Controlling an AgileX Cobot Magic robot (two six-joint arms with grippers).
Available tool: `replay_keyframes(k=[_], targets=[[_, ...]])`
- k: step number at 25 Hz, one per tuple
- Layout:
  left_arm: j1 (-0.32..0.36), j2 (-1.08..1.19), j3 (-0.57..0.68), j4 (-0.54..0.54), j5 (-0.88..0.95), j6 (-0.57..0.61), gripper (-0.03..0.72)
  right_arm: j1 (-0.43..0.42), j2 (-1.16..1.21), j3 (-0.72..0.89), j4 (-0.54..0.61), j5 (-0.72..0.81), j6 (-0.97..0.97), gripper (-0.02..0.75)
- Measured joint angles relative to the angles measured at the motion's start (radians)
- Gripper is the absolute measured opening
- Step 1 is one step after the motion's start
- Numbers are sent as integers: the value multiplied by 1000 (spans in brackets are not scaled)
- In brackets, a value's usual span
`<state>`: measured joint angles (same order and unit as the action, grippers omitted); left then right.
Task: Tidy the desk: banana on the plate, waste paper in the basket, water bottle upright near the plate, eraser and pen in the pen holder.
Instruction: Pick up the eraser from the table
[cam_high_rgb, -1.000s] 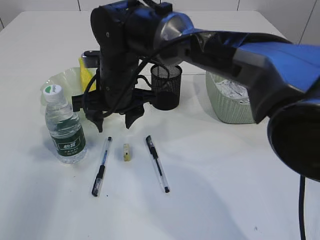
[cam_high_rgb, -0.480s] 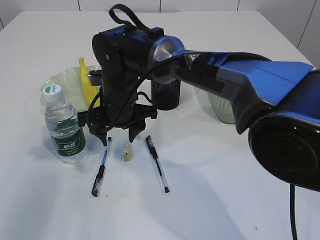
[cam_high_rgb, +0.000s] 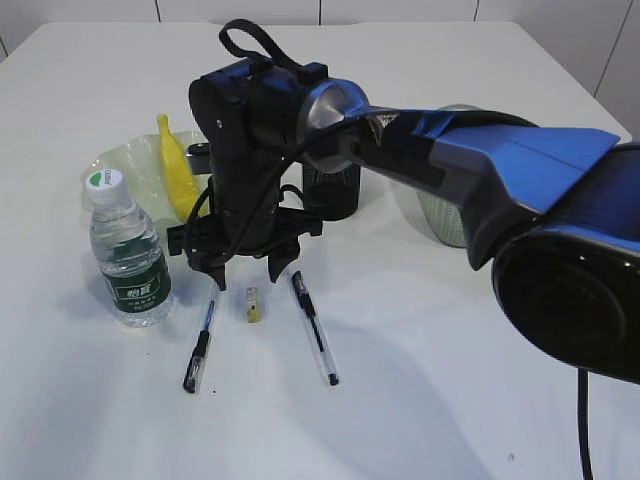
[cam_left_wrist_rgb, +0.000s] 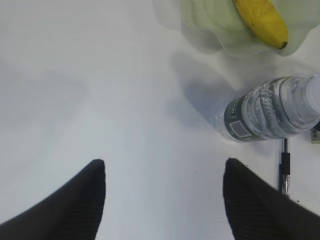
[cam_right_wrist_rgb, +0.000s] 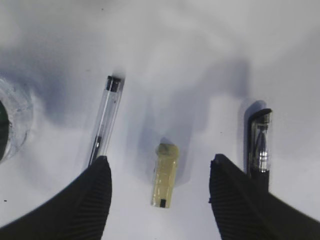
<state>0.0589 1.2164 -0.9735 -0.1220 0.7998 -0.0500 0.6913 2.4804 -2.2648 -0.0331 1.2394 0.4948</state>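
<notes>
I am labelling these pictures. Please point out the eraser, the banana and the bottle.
eraser (cam_right_wrist_rgb: 165, 175), right wrist view, middle of its body
banana (cam_left_wrist_rgb: 261, 20), left wrist view, middle of its peel
bottle (cam_high_rgb: 130, 262), exterior view, label

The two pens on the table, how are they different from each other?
The left pen lies beside the water bottle; the right pen lies on the eraser's other side. The left pen's dark grip end points toward the camera and leans left; the right pen's dark cap end points away, its tip slanting right. Both are slim, clear-barrelled pens with black parts, lying flat on the white table, not yet in the pen holder.
</notes>
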Motion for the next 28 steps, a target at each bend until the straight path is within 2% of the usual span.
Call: replay_keyframes(k=[19, 28], targets=[[0, 12, 0, -2, -1, 0, 512, -2, 45, 0, 33, -2, 30, 461], [0, 12, 0, -2, -9, 0, 512, -8, 60, 0, 33, -2, 30, 371]])
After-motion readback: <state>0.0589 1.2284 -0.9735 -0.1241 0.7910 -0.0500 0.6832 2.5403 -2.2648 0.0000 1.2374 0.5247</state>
